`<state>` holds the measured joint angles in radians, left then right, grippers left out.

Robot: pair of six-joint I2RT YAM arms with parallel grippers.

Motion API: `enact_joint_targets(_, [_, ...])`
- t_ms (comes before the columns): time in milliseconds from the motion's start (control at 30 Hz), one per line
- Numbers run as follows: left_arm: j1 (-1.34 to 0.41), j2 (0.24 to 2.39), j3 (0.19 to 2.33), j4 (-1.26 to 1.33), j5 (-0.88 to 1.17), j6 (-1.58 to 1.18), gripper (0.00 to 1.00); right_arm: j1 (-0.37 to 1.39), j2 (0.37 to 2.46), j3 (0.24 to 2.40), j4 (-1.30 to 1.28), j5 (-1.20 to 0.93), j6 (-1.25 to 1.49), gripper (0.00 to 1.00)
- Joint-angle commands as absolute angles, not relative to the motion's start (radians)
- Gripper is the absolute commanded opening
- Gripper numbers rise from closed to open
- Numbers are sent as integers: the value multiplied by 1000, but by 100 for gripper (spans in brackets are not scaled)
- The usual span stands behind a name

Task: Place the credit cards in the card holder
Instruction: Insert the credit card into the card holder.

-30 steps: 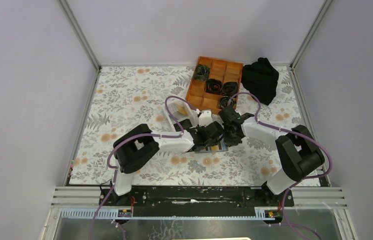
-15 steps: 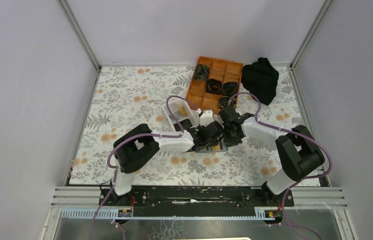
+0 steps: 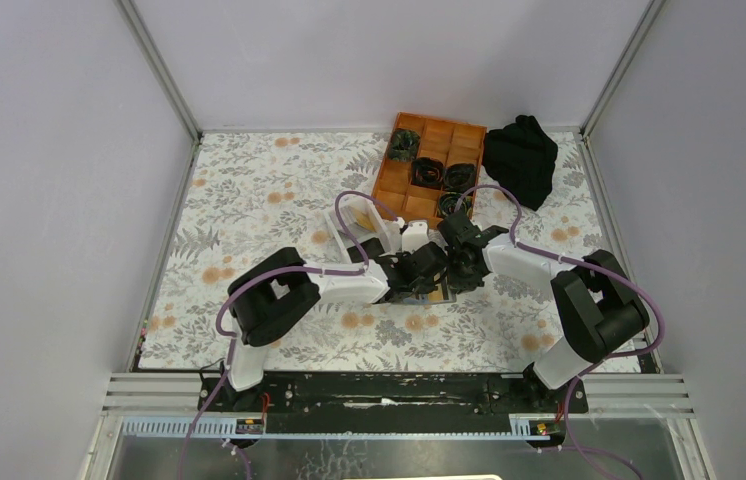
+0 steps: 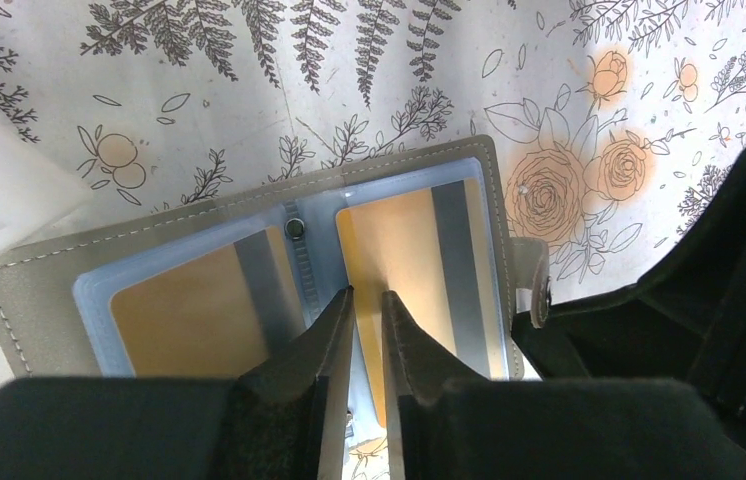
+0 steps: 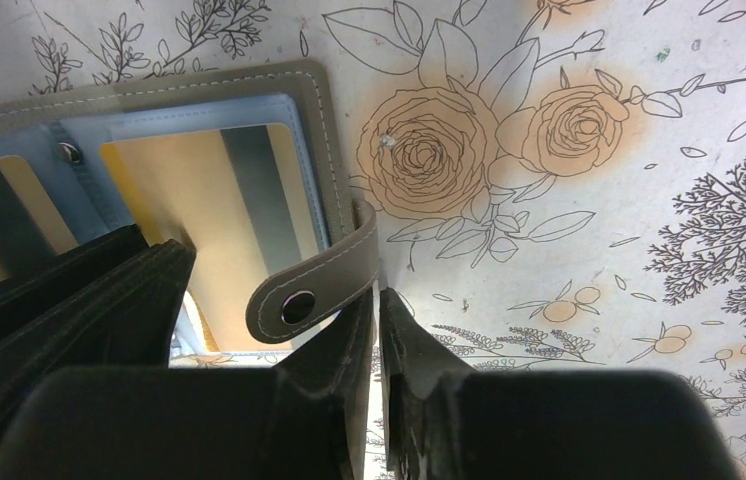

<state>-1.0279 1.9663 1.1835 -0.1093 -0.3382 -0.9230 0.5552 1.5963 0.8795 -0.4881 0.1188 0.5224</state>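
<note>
The grey card holder (image 4: 9,310) lies open on the floral table (image 3: 249,200), under both grippers (image 3: 427,292). Two gold credit cards with grey stripes sit in its pale blue sleeves, one on the left (image 4: 189,310) and one on the right (image 4: 399,240). My left gripper (image 4: 366,295) is over the right card near the spine, its jaws closed to a thin slit with nothing between them. My right gripper (image 5: 377,292) is at the holder's right edge, shut at the root of the snap strap (image 5: 324,280), which curls up over the card (image 5: 199,190).
An orange gridded tray (image 3: 439,135) with dark coiled items stands at the back. A black cloth (image 3: 521,158) lies to its right. A white box (image 3: 364,222) stands just behind the grippers. Metal rails frame the table.
The left gripper has edged slightly further over the holder and covers more of the card in the top view. The right arm has stayed put.
</note>
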Motion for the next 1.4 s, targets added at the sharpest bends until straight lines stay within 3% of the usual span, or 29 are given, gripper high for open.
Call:
enact_joint_targets(0, [-1062, 2005, 1204, -99, -271, -914, 20, 566, 1608, 864, -466, 67, 534, 13])
enact_joint_targets(167, [-1063, 1982, 1184, -98, -288, -917, 21, 565, 1602, 862, -468, 76, 535, 13])
enact_joint_targets(400, [-1063, 1916, 1143, -123, -338, -918, 44, 567, 1590, 864, -473, 95, 537, 14])
enact_joint_targets(533, [-1063, 1867, 1120, -145, -377, -922, 47, 566, 1582, 872, -481, 103, 533, 15])
enact_joint_targets(1367, [-1064, 1654, 949, -195, -507, -992, 47, 566, 1520, 923, -528, 150, 523, 18])
